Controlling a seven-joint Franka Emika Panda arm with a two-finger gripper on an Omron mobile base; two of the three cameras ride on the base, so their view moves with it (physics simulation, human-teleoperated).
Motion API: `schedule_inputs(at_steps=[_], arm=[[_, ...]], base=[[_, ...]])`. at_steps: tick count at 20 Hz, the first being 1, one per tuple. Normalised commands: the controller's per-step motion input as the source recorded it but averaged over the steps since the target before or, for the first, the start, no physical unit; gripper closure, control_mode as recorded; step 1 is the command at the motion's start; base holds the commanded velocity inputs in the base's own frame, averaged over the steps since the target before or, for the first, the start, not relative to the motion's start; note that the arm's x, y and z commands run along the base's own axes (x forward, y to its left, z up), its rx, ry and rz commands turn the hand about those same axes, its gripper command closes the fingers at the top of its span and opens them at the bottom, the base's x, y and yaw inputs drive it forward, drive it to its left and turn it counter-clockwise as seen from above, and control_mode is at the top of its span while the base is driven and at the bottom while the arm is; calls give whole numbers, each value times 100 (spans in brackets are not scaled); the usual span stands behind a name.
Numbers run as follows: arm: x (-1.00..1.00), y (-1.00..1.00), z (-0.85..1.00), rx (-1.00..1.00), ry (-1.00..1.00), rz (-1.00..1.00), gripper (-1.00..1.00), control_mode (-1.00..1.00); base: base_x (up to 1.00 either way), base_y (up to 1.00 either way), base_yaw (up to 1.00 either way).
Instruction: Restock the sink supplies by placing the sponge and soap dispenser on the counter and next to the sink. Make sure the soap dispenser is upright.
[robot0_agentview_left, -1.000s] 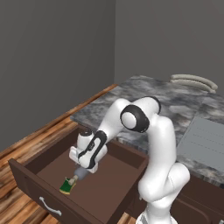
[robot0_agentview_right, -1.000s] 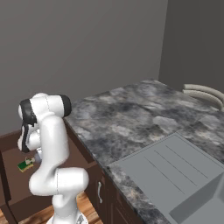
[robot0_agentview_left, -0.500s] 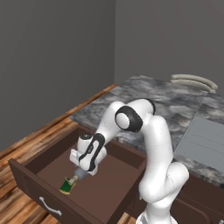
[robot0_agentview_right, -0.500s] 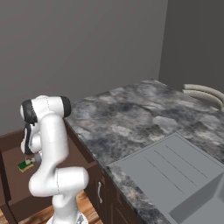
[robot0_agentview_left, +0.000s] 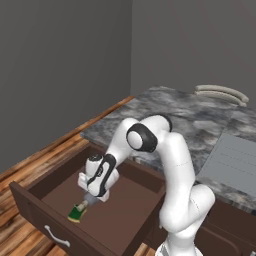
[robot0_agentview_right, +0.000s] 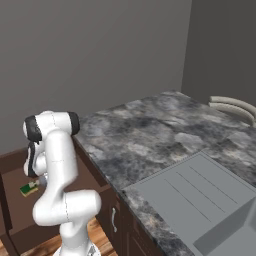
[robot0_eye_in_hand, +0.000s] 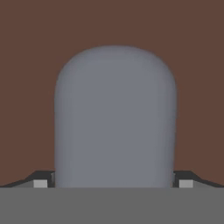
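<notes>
The soap dispenser (robot0_eye_in_hand: 114, 118) is a grey rounded bottle lying on the brown floor of the open drawer (robot0_agentview_left: 125, 205); its beige pump end shows beside the sponge. My gripper (robot0_eye_in_hand: 113, 183) is closed on it, one fingertip (robot0_eye_in_hand: 40, 183) on each side of its body. From the left base camera my gripper (robot0_agentview_left: 91, 198) reaches down into the drawer's front left part. The sponge (robot0_agentview_left: 75, 215), green with a yellow layer, lies just in front of the fingers and also shows beside the arm (robot0_agentview_right: 28, 188). The counter (robot0_agentview_left: 200, 120) and the sink (robot0_agentview_right: 200, 195) lie to the right.
The drawer's front panel with its metal handle (robot0_agentview_left: 55, 235) and its wooden side walls close in the hand. A pale curved faucet (robot0_agentview_left: 220, 92) stands at the back of the counter. Wooden floor (robot0_agentview_left: 60, 150) lies left of the drawer.
The hand has sunk a little lower into the drawer over the bottle. The jaws have closed on the bottle, and the sponge has not moved.
</notes>
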Motion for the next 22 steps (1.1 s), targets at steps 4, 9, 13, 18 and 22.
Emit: schedule_inputs(at_steps=[4,9,13,18,22], arm=[[-6,1,-4,0,-3,0,100,-100],[-29,0,58,0,-15,0,100,-100],[-24,0,100,0,-25,-3,100,-100],[-38,0,100,1,-17,-15,100,-100],[-33,0,100,9,-16,-25,100,-100]], base=[[0,0,0],[0,0,0],[0,0,0],[0,0,0],[0,0,0]])
